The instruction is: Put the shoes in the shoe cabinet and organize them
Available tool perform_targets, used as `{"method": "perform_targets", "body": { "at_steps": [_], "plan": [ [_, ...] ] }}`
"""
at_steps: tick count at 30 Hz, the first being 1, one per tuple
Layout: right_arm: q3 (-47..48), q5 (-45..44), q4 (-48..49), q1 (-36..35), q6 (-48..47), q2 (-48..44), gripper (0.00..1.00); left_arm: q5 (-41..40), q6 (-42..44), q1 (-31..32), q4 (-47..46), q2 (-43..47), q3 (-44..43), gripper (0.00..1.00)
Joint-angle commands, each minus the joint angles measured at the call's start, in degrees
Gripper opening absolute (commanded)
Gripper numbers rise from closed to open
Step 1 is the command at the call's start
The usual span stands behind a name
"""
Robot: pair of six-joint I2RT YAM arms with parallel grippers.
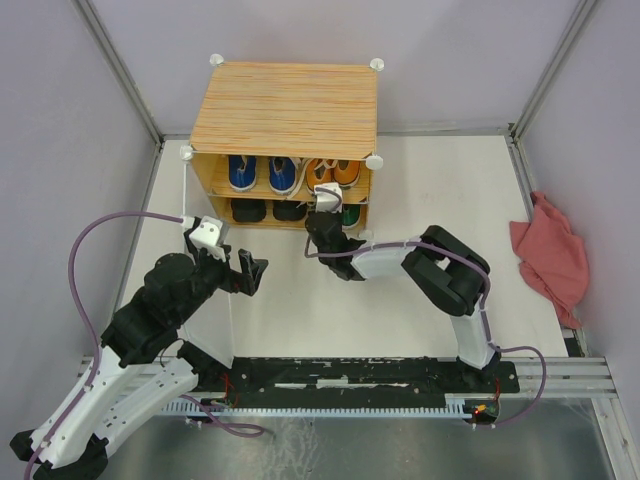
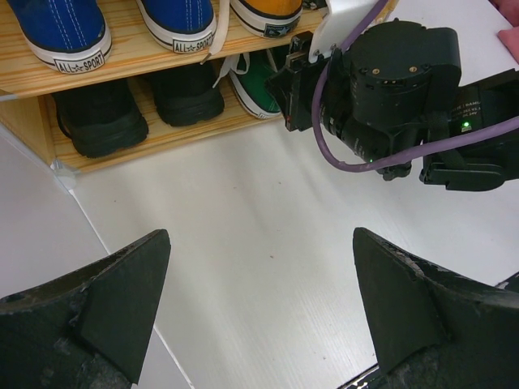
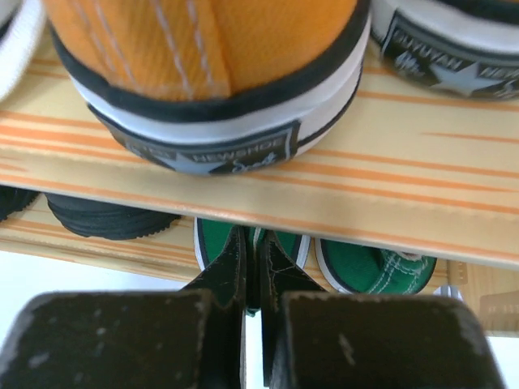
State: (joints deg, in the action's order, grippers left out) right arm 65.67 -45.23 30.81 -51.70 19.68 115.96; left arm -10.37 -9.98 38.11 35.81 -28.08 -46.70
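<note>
From above, the cabinet [image 1: 285, 110] top hides most of what's inside. I only see heels at the open front, and my right claw [image 1: 328, 208] covers part of the lower right bay. In the right wrist view the orange pair [image 3: 211, 65] is cut off at the top edge, and the green pair [image 3: 373, 267] sits half behind the shelf [image 3: 365, 186] lip. The right claw's jaws are pressed almost together right at the heel of the left green shoe [image 3: 290, 243]; whether they pinch its rim I can't tell. The left claw [image 2: 259, 312] hangs wide open with nothing in it, over the table [image 1: 300, 315], well apart from the cabinet. Upper shelf: blue pair [image 2: 57, 28] left, orange right. Bottom: boots [image 2: 101, 117] left, green right, all heels out
</note>
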Motion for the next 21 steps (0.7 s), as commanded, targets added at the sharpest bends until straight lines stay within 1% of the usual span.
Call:
{"method": "perform_targets", "body": {
  "at_steps": [1, 6, 8, 9, 11, 12, 14, 16, 19, 21],
  "plan": [
    [3.4, -1.4, 4.7, 0.6, 0.3, 0.8, 0.02, 0.1, 2.1, -0.2, -0.5, 0.3, 0.6, 0.99],
    [5.9, -1.5, 2.1, 1.3, 0.5, 1.8, 0.02, 0.1, 2.2, -0.2, -0.6, -0.1, 0.6, 0.99],
    [6.6, -1.6, 0.9, 1.7, 1.5, 2.1, 0.05, 0.1, 2.2, -0.2, -0.6, -0.2, 0.6, 0.99],
    [6.5, -1.9, 0.5, 1.8, 2.1, 2.1, 0.11, 0.1, 2.2, -0.2, -0.5, -0.3, 0.6, 0.99],
    [5.7, -2.5, 0.1, 1.9, 3.2, 1.5, 0.31, 0.2, 2.1, -0.2, -0.6, -0.2, 0.6, 0.99],
    [5.1, -2.4, -0.1, 1.9, 3.8, 0.8, 0.40, 0.1, 2.2, -0.2, -0.5, -0.2, 0.6, 0.99],
    [3.5, -1.8, -0.2, 1.8, 5.3, -0.7, 0.54, 0.0, 2.2, -0.2, -0.5, -0.3, 0.5, 0.99],
    [1.8, -0.7, -0.9, 1.7, 7.0, -2.7, 0.60, -0.4, 2.2, -0.2, -0.5, -0.5, 0.5, 0.99],
    [-1.1, 1.0, -2.4, 0.9, 9.6, -6.6, 0.64, -1.0, 2.5, -0.2, -0.3, -1.0, 0.0, 0.99],
    [-3.3, 0.6, -3.6, -0.6, 10.5, -9.6, 0.69, -1.3, 2.6, -0.2, -0.1, -1.5, -1.3, 0.99]
  ]
}}
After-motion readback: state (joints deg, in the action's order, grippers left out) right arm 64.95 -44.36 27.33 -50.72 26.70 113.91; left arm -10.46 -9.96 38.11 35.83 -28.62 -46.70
